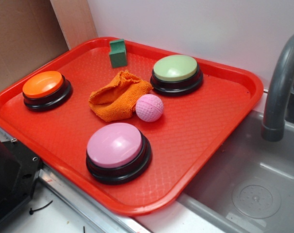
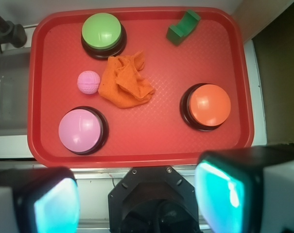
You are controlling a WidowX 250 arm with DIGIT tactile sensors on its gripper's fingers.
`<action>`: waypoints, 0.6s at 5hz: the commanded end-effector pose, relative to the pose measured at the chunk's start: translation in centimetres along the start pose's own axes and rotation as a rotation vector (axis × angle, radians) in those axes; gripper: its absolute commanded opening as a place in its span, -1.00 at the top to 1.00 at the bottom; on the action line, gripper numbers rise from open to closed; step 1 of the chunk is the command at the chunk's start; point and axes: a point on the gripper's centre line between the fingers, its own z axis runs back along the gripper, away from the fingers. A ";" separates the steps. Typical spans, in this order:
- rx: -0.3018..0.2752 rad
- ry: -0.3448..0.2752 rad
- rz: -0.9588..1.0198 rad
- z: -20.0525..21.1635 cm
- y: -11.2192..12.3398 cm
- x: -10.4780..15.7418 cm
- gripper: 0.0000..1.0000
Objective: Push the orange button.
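Claw [image 2: 137,204] spread wide, hovering high over tray's [image 2: 137,145] near edge, well apart from orange button [image 2: 210,105], ready to descend and press

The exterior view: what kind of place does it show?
Probably a toy kitchen counter: a grey sink with a faucet sits beside a red tray holding the orange button.
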 end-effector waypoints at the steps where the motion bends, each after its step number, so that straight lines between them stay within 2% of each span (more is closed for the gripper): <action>1: 0.000 0.000 0.000 0.0 0.0 0.0 -1.00; 2: 0.153 0.169 0.227 -4.5 5.1 0.8 -1.00; 3: 0.197 0.159 0.434 -7.0 9.1 1.4 -1.00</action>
